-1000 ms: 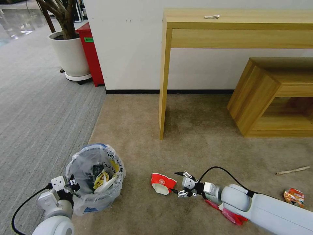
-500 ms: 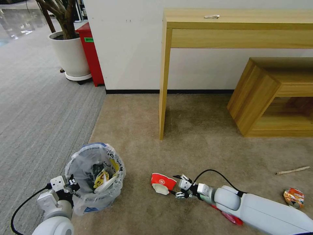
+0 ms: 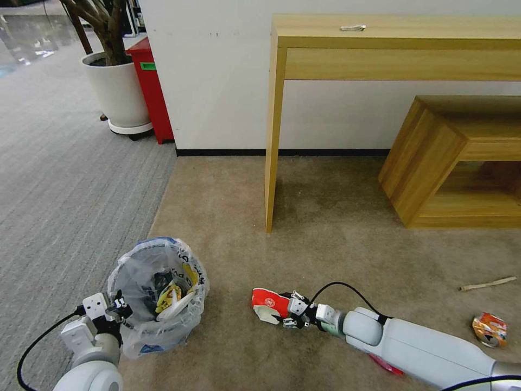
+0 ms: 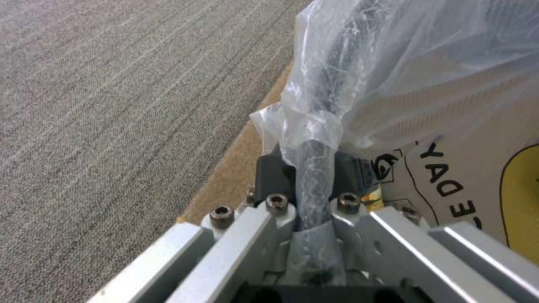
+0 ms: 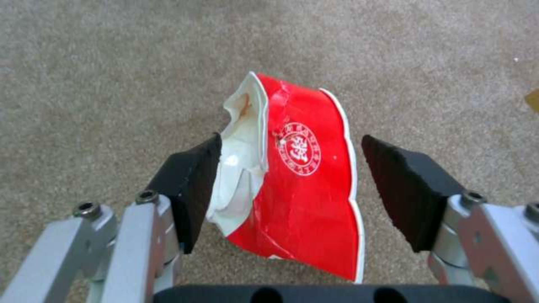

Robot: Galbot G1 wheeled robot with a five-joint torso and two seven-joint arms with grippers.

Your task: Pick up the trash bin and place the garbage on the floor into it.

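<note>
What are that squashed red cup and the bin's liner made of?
The red cup looks like coated paper: creased flat, with a white inside and a printed seal. The liner looks like thin clear plastic film, wrinkled and glossy, with print on it.

Open tan carpet between trash bin and crushed red cup, nothing in the way. R gripper jaws apart w/ cup between, gap on one side. L gripper clamped on bin rim. Desk leg stands behind; stick + can far right.
</note>
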